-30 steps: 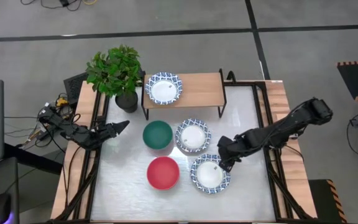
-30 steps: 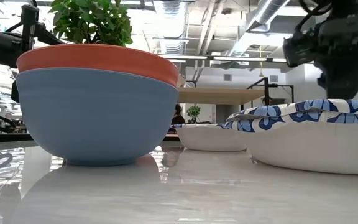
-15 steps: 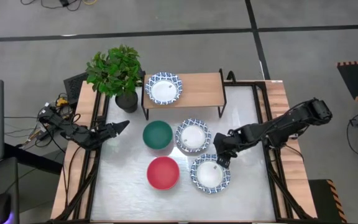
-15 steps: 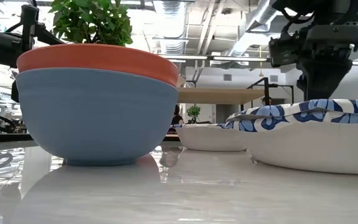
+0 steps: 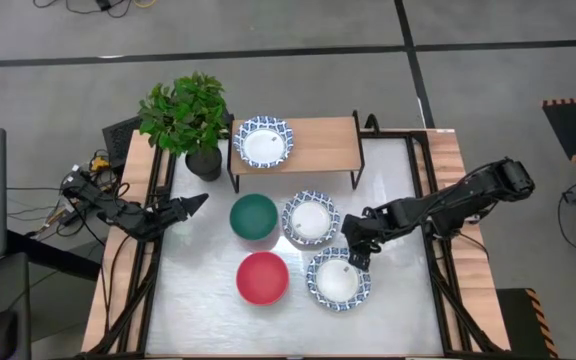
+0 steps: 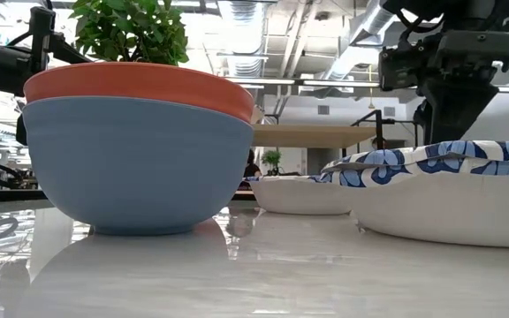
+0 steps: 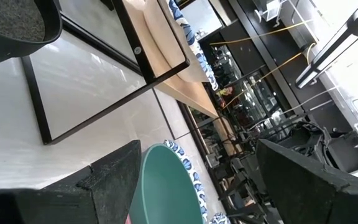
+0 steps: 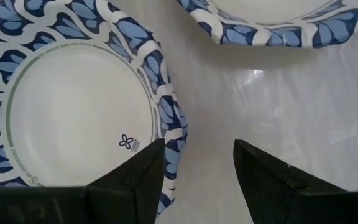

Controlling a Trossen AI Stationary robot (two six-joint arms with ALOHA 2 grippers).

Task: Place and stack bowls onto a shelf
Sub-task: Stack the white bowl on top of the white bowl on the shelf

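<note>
Bowls sit on the table: one patterned bowl (image 5: 264, 142) on the shelf (image 5: 318, 139), the green (image 5: 254, 216), red (image 5: 262, 277) and two more patterned ones below. The right gripper (image 5: 353, 251) hovers open, empty, over the near-right bowl's (image 8: 73, 106) rim. The left gripper (image 5: 190, 205) waits, open, at the left edge.

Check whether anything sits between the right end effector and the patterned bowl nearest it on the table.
Nothing visible does. The right end effector hangs open directly above the rim of the front patterned bowl, with one finger over the rim and one over bare table. The second patterned bowl lies clear to the side.
</note>
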